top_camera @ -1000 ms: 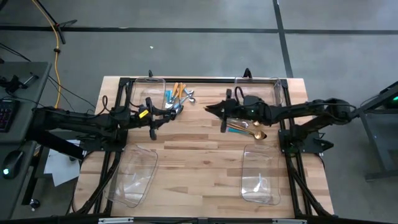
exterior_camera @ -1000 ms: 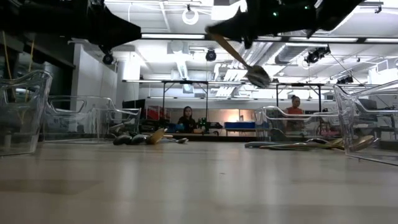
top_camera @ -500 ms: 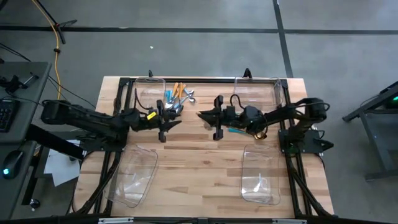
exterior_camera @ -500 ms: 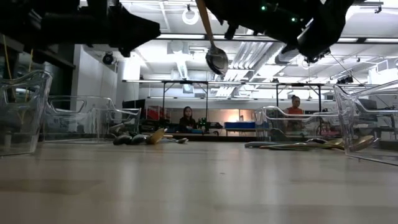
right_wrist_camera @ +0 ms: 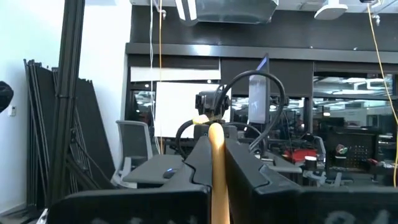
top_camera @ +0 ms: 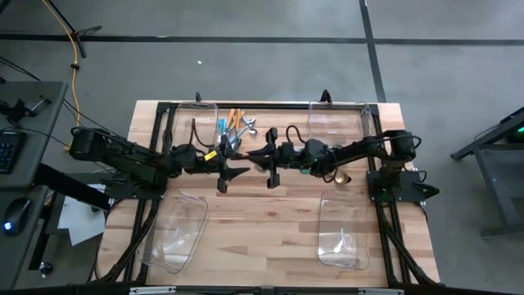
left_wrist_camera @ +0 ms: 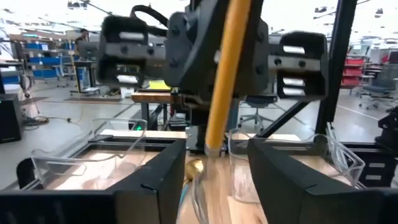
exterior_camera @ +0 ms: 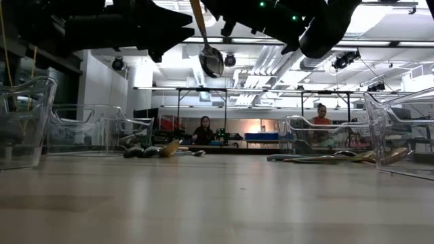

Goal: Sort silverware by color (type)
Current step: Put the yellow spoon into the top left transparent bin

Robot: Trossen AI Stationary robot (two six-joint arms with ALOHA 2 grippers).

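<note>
My right gripper point(top_camera: 255, 154) is over the table's middle, shut on a spoon point(exterior_camera: 207, 44) that has a yellow-orange handle and a silvery bowl point(exterior_camera: 211, 61). My left gripper point(top_camera: 237, 170) faces it from the left, open. In the left wrist view its fingers point(left_wrist_camera: 155, 180) stand on either side of the handle point(left_wrist_camera: 221, 93), apart from it. More silverware lies on the table in two piles: orange and light-blue handles point(top_camera: 236, 125) at the far middle, gold and teal ones point(top_camera: 334, 174) by the right arm. My right gripper pinches the spoon's handle point(right_wrist_camera: 215, 155) between its two fingers, which come about level from the table's right and lie across it. The spoon is lifted clear and nearly upright, bowl down and handle tip point(right_wrist_camera: 214, 129) up. The hold sits near the handle's tip.
Clear plastic bins stand at the four corners: far left point(top_camera: 190, 123), far right point(top_camera: 360, 119), near left point(top_camera: 176, 233), near right point(top_camera: 344, 238). Bare wood lies between the near bins. People sit in the room beyond point(exterior_camera: 203, 129).
Both grippers have moved toward each other over the table's middle, the right one leftward with the spoon, the left one rightward. The spoon has swung from a slant with its bowl toward the right to nearly upright, bowl down.
</note>
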